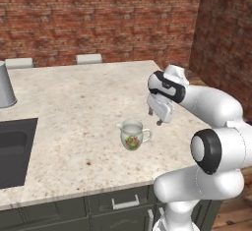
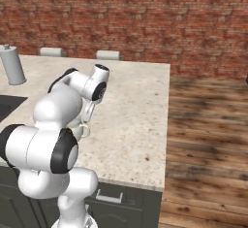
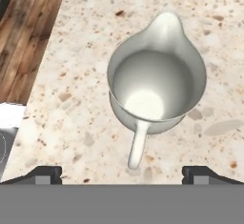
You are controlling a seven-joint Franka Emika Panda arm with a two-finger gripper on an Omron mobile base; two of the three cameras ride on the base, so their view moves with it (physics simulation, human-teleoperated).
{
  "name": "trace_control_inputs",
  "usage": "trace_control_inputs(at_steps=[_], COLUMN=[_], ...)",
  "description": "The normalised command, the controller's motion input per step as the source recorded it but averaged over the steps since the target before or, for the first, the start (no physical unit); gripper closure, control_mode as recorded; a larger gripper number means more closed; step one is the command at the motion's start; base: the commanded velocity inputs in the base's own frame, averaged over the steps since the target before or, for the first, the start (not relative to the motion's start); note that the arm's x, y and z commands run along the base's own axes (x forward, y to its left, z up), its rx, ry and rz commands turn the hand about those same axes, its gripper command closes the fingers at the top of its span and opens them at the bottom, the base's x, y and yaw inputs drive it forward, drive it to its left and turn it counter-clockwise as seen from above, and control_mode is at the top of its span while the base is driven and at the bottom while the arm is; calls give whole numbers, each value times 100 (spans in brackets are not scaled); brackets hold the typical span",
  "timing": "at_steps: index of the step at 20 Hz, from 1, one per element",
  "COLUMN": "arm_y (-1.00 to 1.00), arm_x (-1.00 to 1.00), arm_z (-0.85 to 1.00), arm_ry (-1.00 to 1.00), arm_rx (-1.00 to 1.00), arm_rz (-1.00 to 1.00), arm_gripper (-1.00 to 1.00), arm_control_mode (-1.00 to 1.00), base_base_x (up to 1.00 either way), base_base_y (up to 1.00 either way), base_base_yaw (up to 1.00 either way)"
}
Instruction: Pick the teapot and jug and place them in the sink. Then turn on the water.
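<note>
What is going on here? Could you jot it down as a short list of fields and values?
Setting: kitchen island with a speckled stone counter, brick walls behind
Jug: the jug stands upright on the counter, handle toward the robot
Hand: the hand hovers above and beside the jug, fingers spread, holding nothing
Sink: the sink is a dark basin set in the counter, off to the left of the jug
Other item: a grey canister beyond the sink
Task progress: jug not yet in the sink

Even bright rendered light, soft shadows, slightly coarse
</note>
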Motion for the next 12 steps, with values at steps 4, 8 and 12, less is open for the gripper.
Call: trace_control_inputs(at_steps=[4, 8, 12], arm_y=[14, 5, 0], arm_x=[15, 12, 10], arm_z=[-18, -22, -24], arm_ry=[0, 0, 0], arm_rx=[0, 0, 0], arm_rz=[-4, -2, 0], arm_gripper=[-100, -100, -100], arm_control_mode=[-100, -100, -100], base_base_x=[0, 0, 0], base_base_y=[0, 0, 0], base_base_yaw=[0, 0, 0])
